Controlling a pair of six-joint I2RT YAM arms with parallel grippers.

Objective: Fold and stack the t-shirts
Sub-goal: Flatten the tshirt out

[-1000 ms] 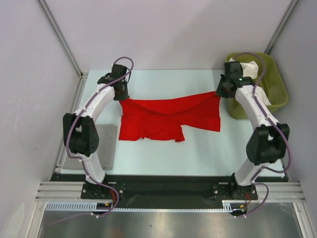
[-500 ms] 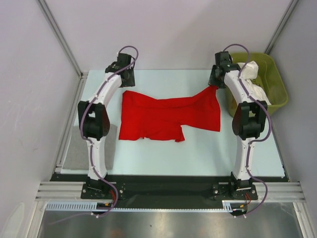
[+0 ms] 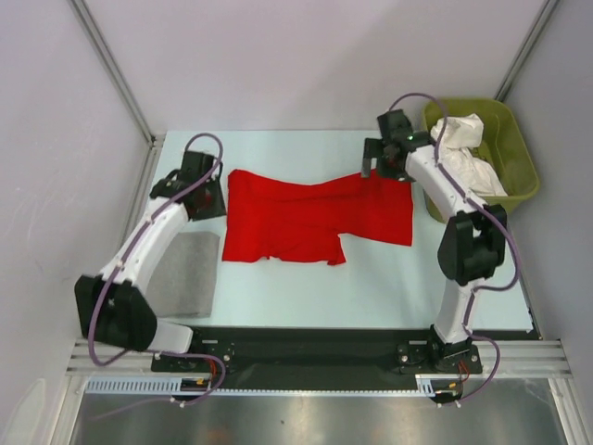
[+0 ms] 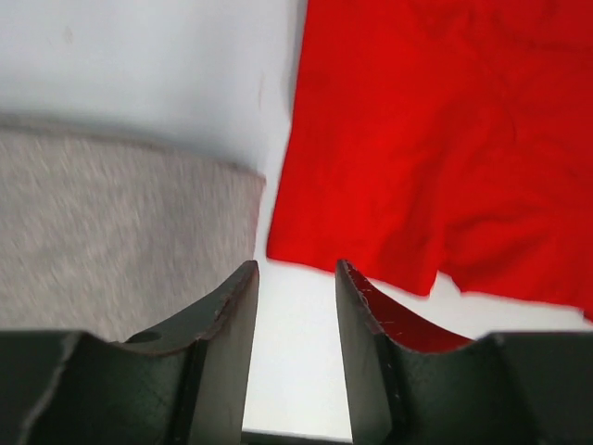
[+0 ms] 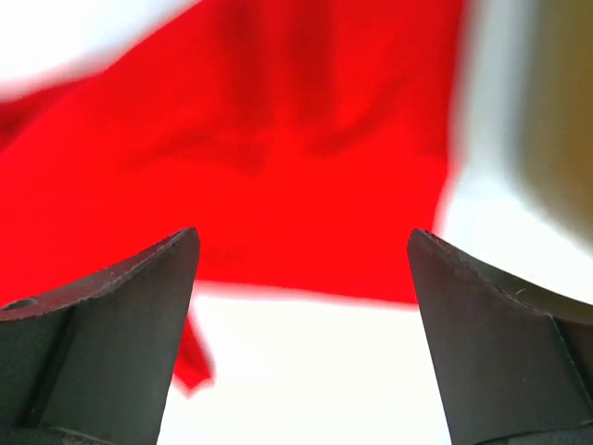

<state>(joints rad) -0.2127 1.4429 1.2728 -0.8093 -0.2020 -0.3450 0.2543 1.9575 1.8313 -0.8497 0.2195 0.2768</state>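
The red t-shirt lies spread on the table's middle, its lower edge uneven; it also fills the upper right of the left wrist view and the top of the right wrist view. White t-shirts are piled in the olive-green tub. My left gripper hovers just off the red t-shirt's left edge, its jaws partly open with only bare table between them. Above the shirt's far right corner my right gripper stands wide open and empty.
A grey pad lies at the near left beside the left arm and shows in the left wrist view. The tub stands at the table's far right edge. Grey walls close in the table on three sides.
Both grippers have opened and let go of the red t-shirt's far corners, and it now lies flat. The left arm swung back toward the near left; the right gripper shifted left.
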